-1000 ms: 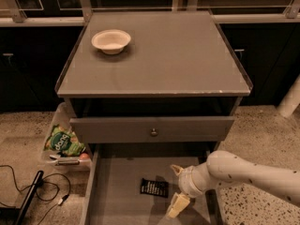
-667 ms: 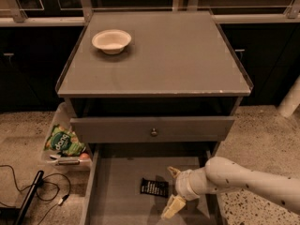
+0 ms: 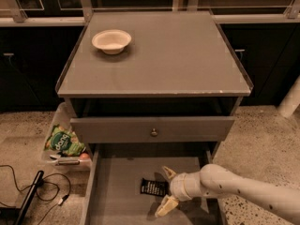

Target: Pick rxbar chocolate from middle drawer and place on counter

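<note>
Just beside the rxbar chocolate (image 3: 152, 187), the tool (image 3: 166, 190) hangs spread inside the middle drawer (image 3: 119, 184).

Middle drawer (image 3: 90, 191), open from above: gripper (image 3: 165, 192) inside at right, fingers spread beside the chocolate bar (image 3: 151, 187); floor bare to the left; knobbed drawer (image 3: 117, 129) overhangs the rear.

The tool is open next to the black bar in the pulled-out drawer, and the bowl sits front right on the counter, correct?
No. The camera view shows the bowl at the back left of the counter, not front right. The tool is indeed open next to the rxbar chocolate in the middle drawer.
</note>
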